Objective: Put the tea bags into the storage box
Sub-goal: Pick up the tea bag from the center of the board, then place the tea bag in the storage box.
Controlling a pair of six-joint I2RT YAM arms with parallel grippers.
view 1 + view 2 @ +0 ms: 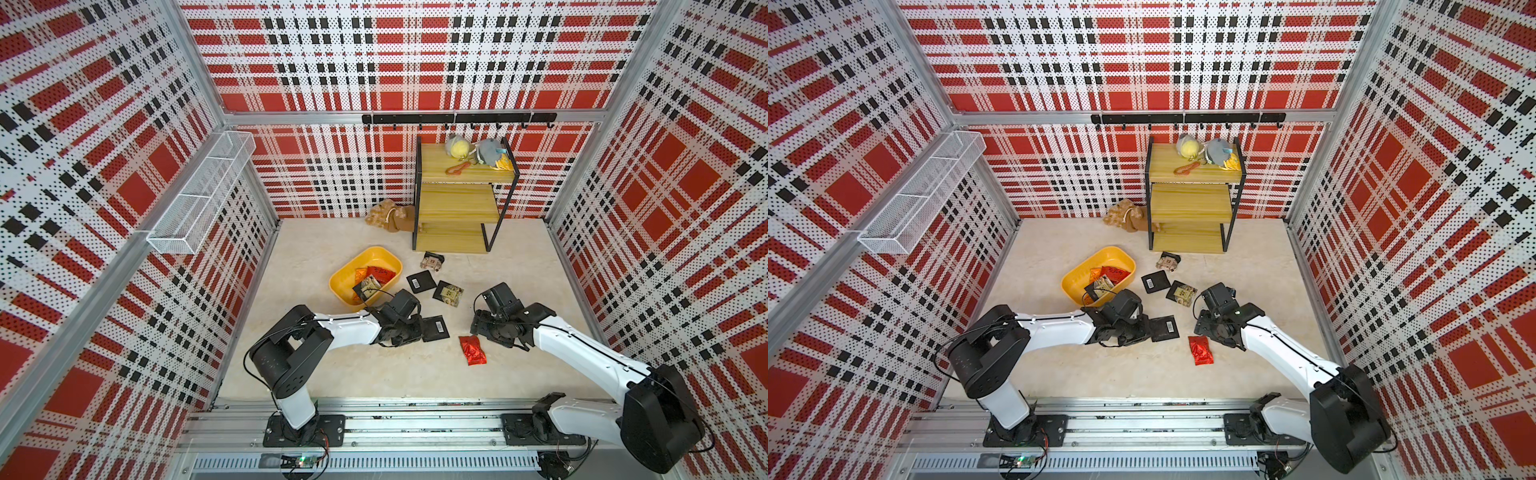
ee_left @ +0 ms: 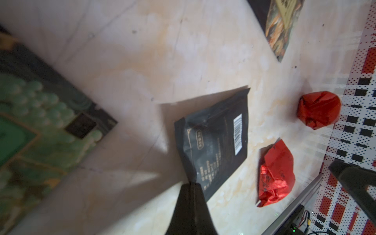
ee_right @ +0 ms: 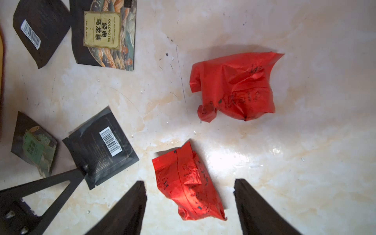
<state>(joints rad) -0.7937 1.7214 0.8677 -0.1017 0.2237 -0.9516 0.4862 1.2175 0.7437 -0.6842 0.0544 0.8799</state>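
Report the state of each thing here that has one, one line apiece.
left pincer: shut on a corner of the barcode sachet
right pincer: open, astride a red sachet
storage box: upright, partly filled with sachets
second red sachet: crumpled, loose on the table
oolong sachet: flat on the table, outside the box

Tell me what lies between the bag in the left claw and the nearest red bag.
Nothing: bare table separates the barcode bag, pinched by the left claw, from the red bag. Both wrist views show the gap.
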